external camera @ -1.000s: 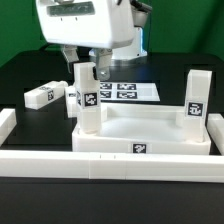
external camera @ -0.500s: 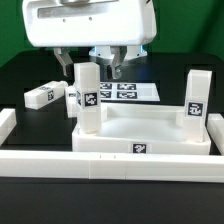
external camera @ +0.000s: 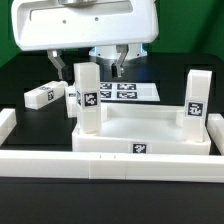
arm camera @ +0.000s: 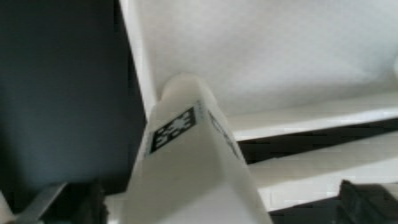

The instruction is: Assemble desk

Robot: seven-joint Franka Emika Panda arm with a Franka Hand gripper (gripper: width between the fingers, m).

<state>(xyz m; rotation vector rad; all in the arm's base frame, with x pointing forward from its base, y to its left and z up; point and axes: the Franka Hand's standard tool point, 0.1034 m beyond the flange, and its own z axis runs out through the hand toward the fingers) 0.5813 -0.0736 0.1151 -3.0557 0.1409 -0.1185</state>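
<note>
open, empty two-finger gripper (external camera: 89,65) over upright white tagged block leg (external camera: 87,100) in white plastic tray tabletop (external camera: 110,142); leg-fitting step, next likely gripping same upright leg again to turn it

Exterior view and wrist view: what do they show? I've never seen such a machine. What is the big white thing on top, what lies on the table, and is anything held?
The white block on top is the end of a robot arm; its gripper is a two-fingered hand. The exterior view comes from a camera off the arm; the wrist view looks down from the arm itself. On the black table lies a tray-like tabletop with two upright legs at its corners, the left leg and the right leg. A loose leg lies beside it, and a marker board behind. The fingers stand open either side of the left leg's top: nothing is held.
</note>
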